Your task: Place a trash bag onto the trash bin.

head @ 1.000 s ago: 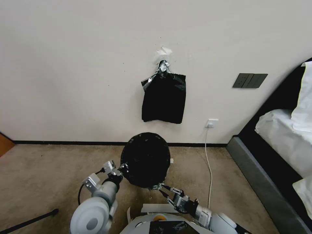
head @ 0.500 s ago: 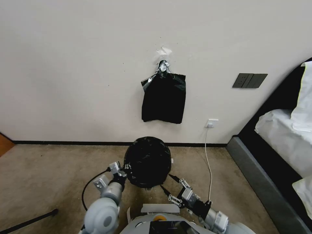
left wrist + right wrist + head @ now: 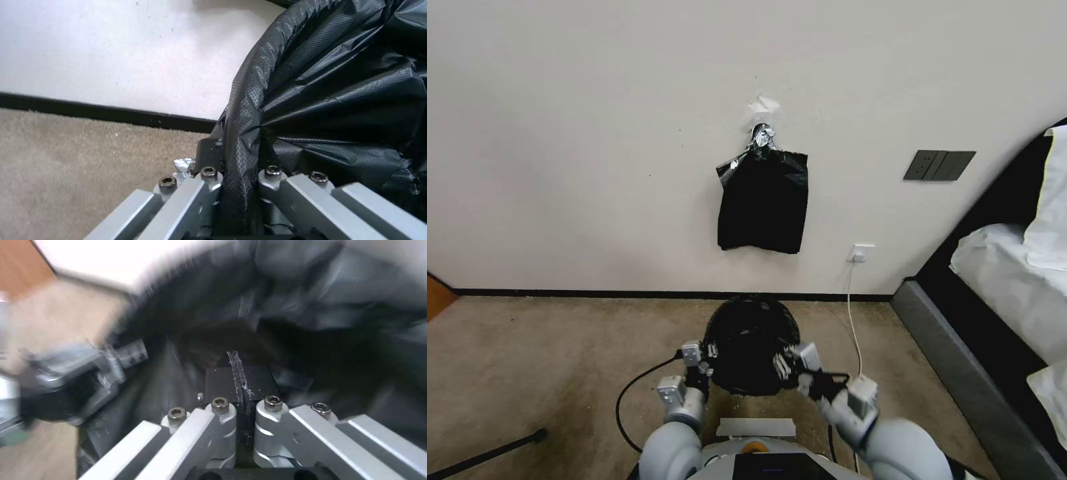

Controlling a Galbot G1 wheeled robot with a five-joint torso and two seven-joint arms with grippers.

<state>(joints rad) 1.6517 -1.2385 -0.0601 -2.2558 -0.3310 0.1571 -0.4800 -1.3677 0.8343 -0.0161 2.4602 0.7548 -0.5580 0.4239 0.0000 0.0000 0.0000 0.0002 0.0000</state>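
Left end effector (image 3: 710, 352) sits at the left rim of the thin crinkly glossy black plastic trash bag (image 3: 752, 343), fingers nearly closed with a fold of the bag's edge pinched between them; left wrist view confirms the textured black film (image 3: 311, 100) running down into the narrow gap of the left end effector (image 3: 240, 173). Right end effector (image 3: 787, 363) is at the bag's right rim, fingers also shut, with nothing between them, over the bag's opening; right wrist view is motion-blurred but shows the right end effector's bare fingertips shut together, with the bag's open dark interior (image 3: 285, 326) beyond and the left end effector (image 3: 111, 360) across the opening. The bag sits spread open between the two end effectors, mouth roughly round, low over the beige carpet floor (image 3: 527, 360), just in front of the wall. The round trash bin is under the bag, which is drawn over its rim. Behind: cream-white wall (image 3: 594, 133) with black baseboard (image 3: 560, 292), a flat rectangular bundle of black bags (image 3: 764, 203) hanging from a silvery knot, a dark grey switch plate (image 3: 939, 165), a white wall socket (image 3: 860, 253) with a white cable (image 3: 854, 333) trailing down. A bed with grey frame and white bedding (image 3: 1000, 267) stands at right.
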